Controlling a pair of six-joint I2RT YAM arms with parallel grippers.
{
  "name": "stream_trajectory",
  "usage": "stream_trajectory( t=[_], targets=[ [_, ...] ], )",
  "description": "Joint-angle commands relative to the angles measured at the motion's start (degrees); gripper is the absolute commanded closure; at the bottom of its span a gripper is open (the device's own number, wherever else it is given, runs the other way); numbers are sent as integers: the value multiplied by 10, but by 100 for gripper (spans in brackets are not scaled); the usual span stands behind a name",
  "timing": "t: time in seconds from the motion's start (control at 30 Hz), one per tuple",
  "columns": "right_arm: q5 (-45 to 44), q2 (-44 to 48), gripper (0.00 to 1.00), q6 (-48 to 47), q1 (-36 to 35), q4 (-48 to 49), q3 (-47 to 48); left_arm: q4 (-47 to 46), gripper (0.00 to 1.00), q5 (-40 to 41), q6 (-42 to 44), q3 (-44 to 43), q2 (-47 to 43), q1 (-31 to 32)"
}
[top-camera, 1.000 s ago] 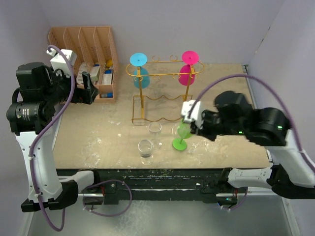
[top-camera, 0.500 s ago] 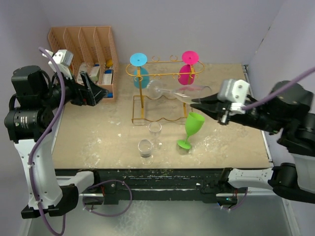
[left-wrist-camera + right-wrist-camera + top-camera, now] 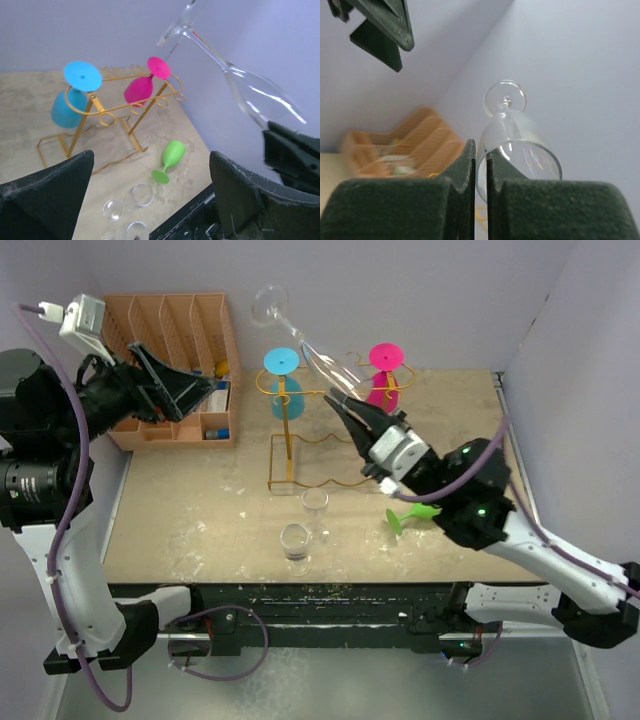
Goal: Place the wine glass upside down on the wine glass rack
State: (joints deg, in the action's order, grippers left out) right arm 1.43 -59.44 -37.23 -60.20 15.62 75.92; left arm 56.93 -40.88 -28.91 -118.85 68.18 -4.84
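Observation:
The clear wine glass [image 3: 322,352] is raised high over the table and tilted, with its foot up toward the back wall and its rim down. My right gripper [image 3: 347,403] is shut on the rim wall, one finger inside the bowl, as the right wrist view shows: wine glass [image 3: 520,150], right gripper [image 3: 481,148]. The glass hangs above the golden wire wine glass rack [image 3: 330,393], between a blue glass [image 3: 285,397] and a pink glass [image 3: 380,390] hung upside down on it. My left gripper [image 3: 188,390] is open, held high by the organizer, empty. It faces the rack [image 3: 125,106] and the glass [image 3: 260,97].
A green glass [image 3: 415,511] lies on its side on the table right of the rack's base. Two small clear glasses [image 3: 315,505] [image 3: 296,541] stand in front of the rack. A peach slotted organizer [image 3: 170,330] sits at the back left.
My right arm swung the clear glass up from level over the rack to high with its foot up. The green glass went from standing to lying. My left arm rose.

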Motion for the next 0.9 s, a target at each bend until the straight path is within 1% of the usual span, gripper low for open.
stream_trajectory(
  t=[0.0,0.03,0.1,0.3,0.4,0.57,0.87],
  targets=[
    [-111,-46,100,-210,-57,370,-59,-110,1,-78,-126,-23,56,-2],
    [-123,-65,100,-246,-72,413,-65,-127,1,-87,-142,-25,65,-1],
    [-147,-113,100,-312,-101,460,-60,-159,1,-93,-168,-35,84,-2],
    [-180,-207,100,-397,-139,572,-31,-246,0,-88,-235,-48,113,-2],
    [-185,-239,100,-409,-145,580,-11,-272,2,-86,-256,-51,122,-2],
    [-188,-277,100,-414,-146,585,9,-310,2,-91,-281,-41,119,-1],
    [-177,-342,100,-437,-147,583,58,-318,4,-93,-272,-38,127,7]
  ],
)
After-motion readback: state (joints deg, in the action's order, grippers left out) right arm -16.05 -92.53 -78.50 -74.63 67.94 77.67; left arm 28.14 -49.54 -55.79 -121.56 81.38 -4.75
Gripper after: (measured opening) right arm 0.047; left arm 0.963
